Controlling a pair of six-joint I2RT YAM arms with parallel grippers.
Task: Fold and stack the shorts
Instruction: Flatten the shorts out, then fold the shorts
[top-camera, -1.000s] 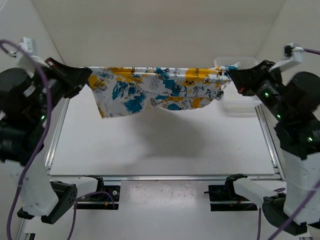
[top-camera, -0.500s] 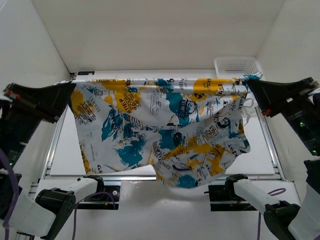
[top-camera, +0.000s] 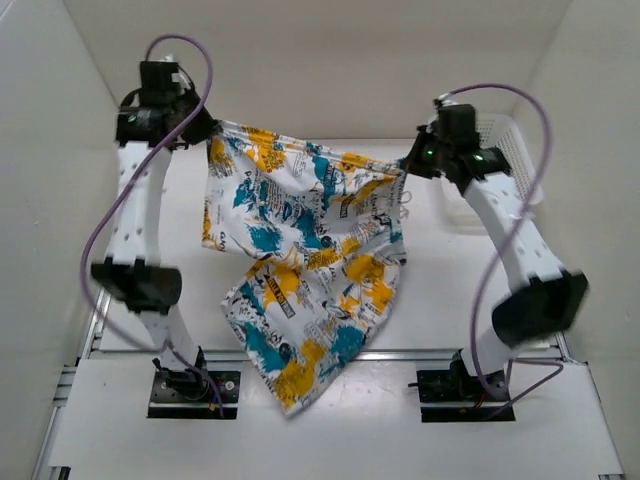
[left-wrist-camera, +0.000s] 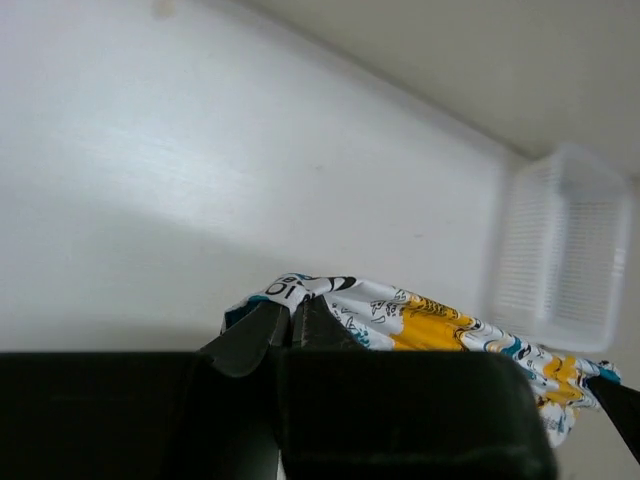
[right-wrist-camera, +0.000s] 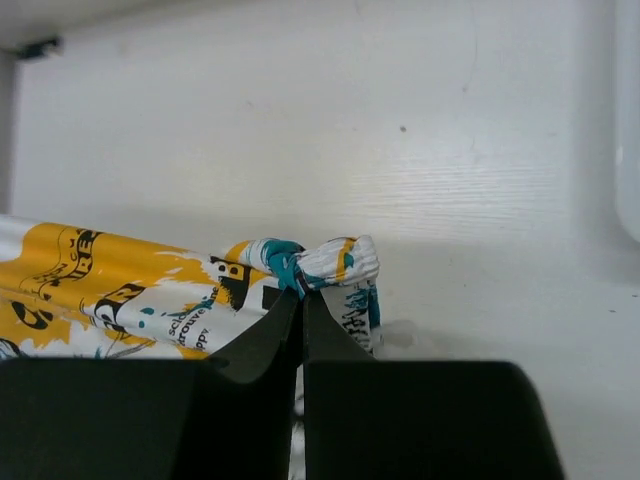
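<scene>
Shorts (top-camera: 300, 260) are up in the air, held by both arms and spread by the top edge between them. They are all on the left of the basket (left-wrist-camera: 560, 250) in the top view.

L gripper (top-camera: 205, 132) has the top corner farthest from the basket. Its fingers are closed tight on the fabric. The wrist cam shows the tips together w/ a small bunch of cloth pinched between them.

R gripper (top-camera: 408, 168) has the other top corner, the one nearest the basket, just beside the basket's left side. Its fingers are also closed. The wrist cam shows a wad of white/teal cloth squeezed at the tips.

The top edge sags a bit between the two grips and slopes down toward the basket side. The rest of the shorts hangs loose and wrinkled, not folded. The lower part trails diagonally away from the basket toward the arm bases. In the top view the lowest tip overlaps the near rail of the table (top-camera: 440, 280). Can't tell if the cloth touches the surface there.

Print is yellow + teal patches w/ black lettering on white.

Basket sits on the table, partly hidden behind the R arm. Its inside is partly visible and looks empty.
</scene>
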